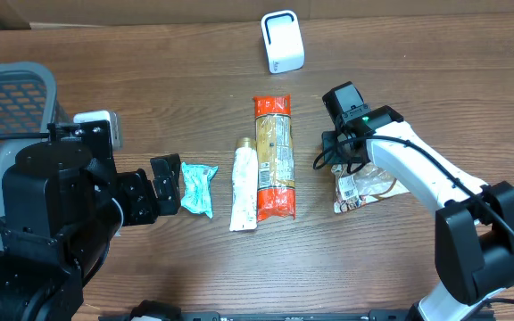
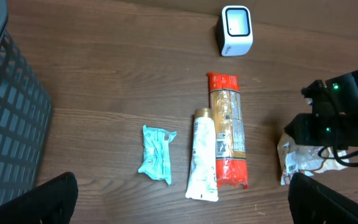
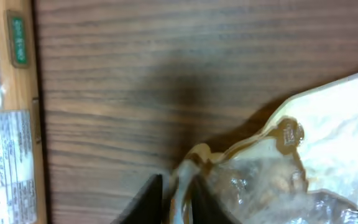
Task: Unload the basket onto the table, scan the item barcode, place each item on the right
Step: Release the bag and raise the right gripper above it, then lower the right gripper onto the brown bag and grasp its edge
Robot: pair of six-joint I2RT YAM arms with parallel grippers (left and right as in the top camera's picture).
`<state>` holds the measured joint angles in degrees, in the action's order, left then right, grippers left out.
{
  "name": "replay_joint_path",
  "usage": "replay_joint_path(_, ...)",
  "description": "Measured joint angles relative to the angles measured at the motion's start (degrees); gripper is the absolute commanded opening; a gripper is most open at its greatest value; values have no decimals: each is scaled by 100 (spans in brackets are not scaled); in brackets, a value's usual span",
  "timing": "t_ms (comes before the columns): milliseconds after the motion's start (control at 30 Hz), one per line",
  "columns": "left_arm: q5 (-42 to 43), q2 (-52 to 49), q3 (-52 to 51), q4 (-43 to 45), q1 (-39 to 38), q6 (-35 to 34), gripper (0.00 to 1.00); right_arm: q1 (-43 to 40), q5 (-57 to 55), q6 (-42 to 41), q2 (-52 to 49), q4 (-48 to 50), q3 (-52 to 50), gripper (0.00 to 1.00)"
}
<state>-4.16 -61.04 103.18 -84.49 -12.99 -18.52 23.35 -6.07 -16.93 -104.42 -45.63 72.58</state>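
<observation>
The item in hand is a crinkly clear-and-white snack bag (image 1: 367, 185) lying on the table at the right. My right gripper (image 1: 335, 160) is shut on its left edge. In the right wrist view the two dark fingers (image 3: 154, 199) pinch a fold of the bag (image 3: 303, 162) between them, at my right gripper (image 3: 180, 202). A white label (image 2: 289, 163) shows on the bag's left end. The white scanner (image 1: 282, 41) stands at the back of the table. My left gripper (image 1: 164, 185) hangs open beside a teal packet (image 1: 198, 189), holding nothing.
An orange pasta pack (image 1: 273, 156) and a white tube (image 1: 244, 187) lie side by side mid-table, between the two arms. A grey mesh basket (image 1: 12, 98) sits at the far left. Cardboard walls border the back.
</observation>
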Motion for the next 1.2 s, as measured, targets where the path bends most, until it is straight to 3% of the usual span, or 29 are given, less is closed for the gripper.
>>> replay_joint_path(467,0,0,0,-2,0,0,100,-188,-732,-2374,0,938,-7,4)
replay_joint_path(600,0,0,0,-2,0,0,100,-496,-796,-2728,0,1453,-4,46)
replay_joint_path(667,0,0,0,-4,0,0,100,-697,-813,-2723,0,1543,-7,56)
replay_joint_path(733,0,0,0,0,0,0,100,-935,-796,-2516,0,1685,-7,72)
replay_joint_path(767,0,0,0,-2,0,0,100,-1043,-748,-2371,0,1762,-7,73)
replay_joint_path(1067,0,0,0,0,0,0,99,-2216,1152,505,-107,1742,-7,76)
replay_joint_path(1200,0,0,0,0,0,0,100,-2446,1858,1283,-546,1650,-7,78)
